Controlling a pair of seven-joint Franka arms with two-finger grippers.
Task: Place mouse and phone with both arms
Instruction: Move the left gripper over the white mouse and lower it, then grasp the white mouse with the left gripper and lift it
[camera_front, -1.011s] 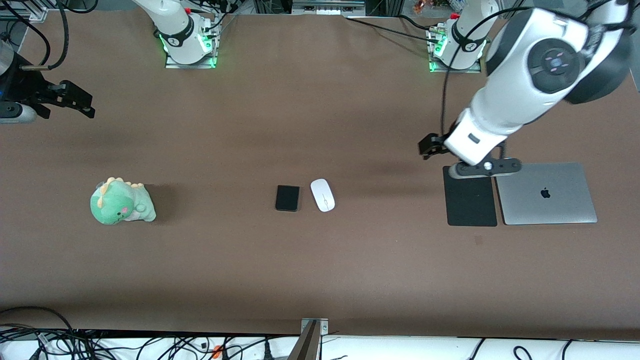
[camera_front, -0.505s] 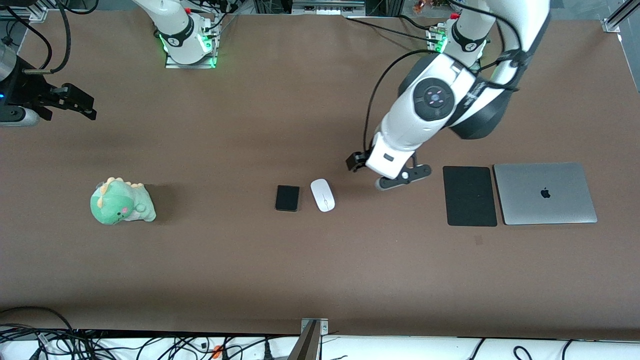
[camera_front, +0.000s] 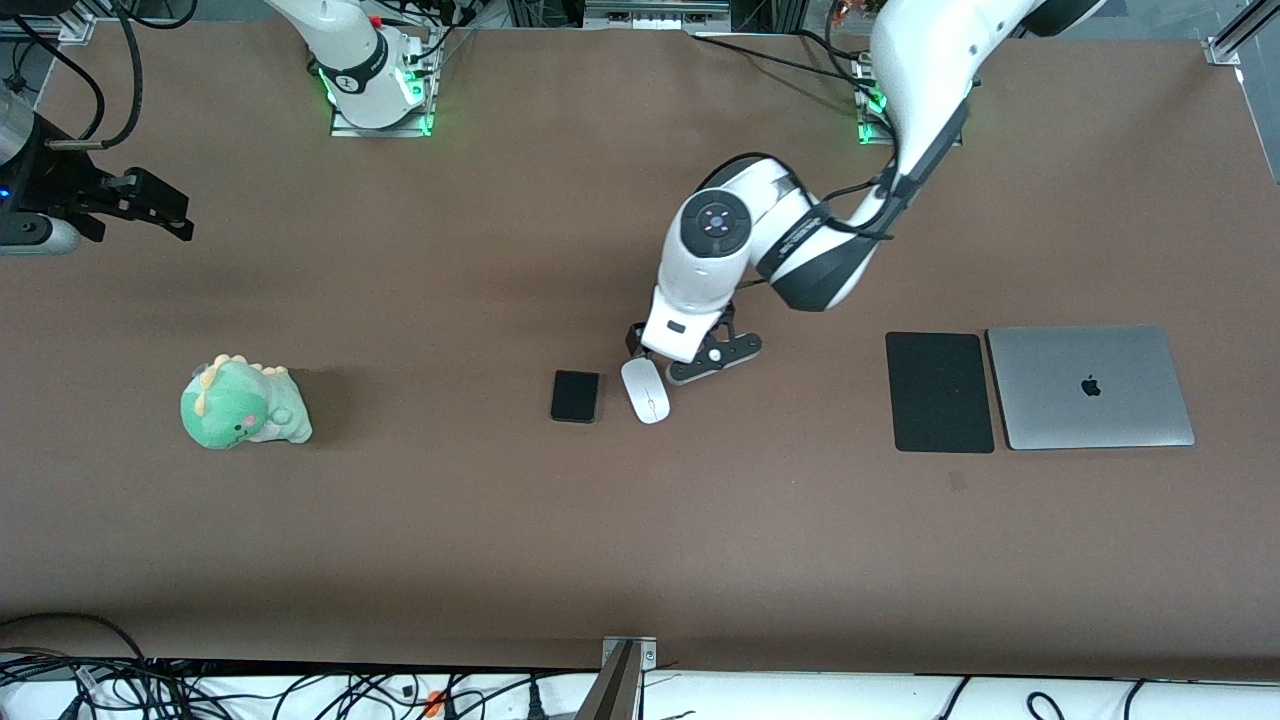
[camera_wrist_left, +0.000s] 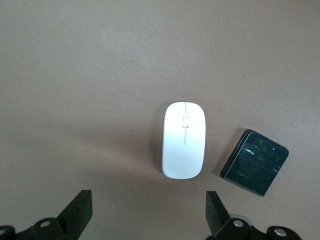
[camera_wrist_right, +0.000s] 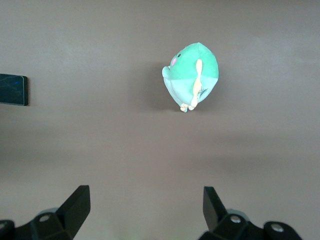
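Nothing of the task is looking done yet, as far as I am judging: both items are lying untouched on the bench (camera_front: 640, 560), side by side near its middle. Going near to far, I am reading the mouse (camera_front: 645, 390) first, glossy white, flat on the surface; the phone (camera_front: 576, 396) is lying just beside it, toward the right arm's end, with a narrow gap between them. Toward the left arm's end, well apart from the pair, I am seeing a black mouse pad (camera_front: 939, 392) with a closed laptop (camera_front: 1093, 386) right beside it; I am guessing the pad is where the mouse goes. A green plush dinosaur (camera_front: 243, 404) is sitting toward the right arm's end.

Left claw (camera_front: 676, 362) is hovering well above the bench at the mouse's farther end, fingers (camera_wrist_left: 80, 211) spread wide, gripping nothing and touching nothing; in its wrist view the mouse is sitting squarely between the tips. Both pick-ups and both placements are remaining.

Right claw (camera_front: 150, 205) is waiting over the bench edge at its own end, likewise spread wide and empty.
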